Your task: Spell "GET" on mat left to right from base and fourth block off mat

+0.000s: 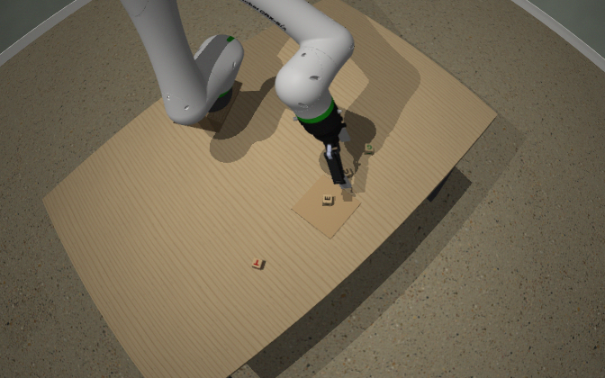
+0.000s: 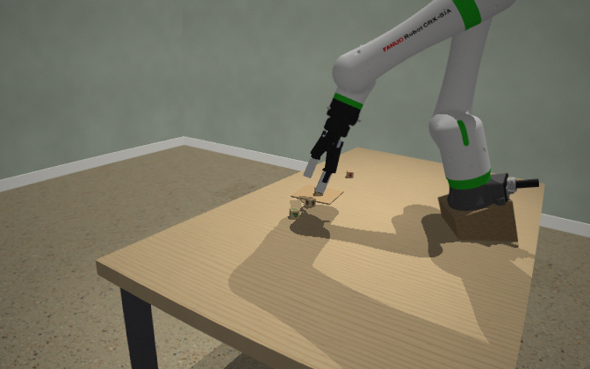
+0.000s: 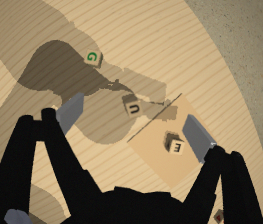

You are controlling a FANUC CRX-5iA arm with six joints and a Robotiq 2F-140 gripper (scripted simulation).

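Observation:
The mat (image 1: 330, 227) (image 2: 333, 197) (image 3: 154, 160) lies on the table. The E block (image 1: 327, 200) (image 3: 176, 146) lies on it, letter up; in the exterior view a fingertip partly hides it. The U block (image 1: 347, 173) (image 2: 309, 202) (image 3: 132, 107) lies just off the mat's edge, letter up. The G block (image 1: 368, 148) (image 2: 294, 213) (image 3: 92, 57) lies farther off on the same side. The T block (image 1: 257, 263) (image 2: 349, 174) (image 3: 219, 216) lies off the mat on the opposite side. My gripper (image 1: 342, 182) (image 2: 313, 183) (image 3: 135, 113) is open and empty, tilted above the U block and the mat's edge.
The wooden table (image 1: 177, 225) (image 2: 187, 251) carries everything. The robot's base block (image 2: 480, 220) stands well away from the blocks. The arm's shadow falls over the U and G blocks. The table's edge (image 1: 394, 231) runs beyond the mat.

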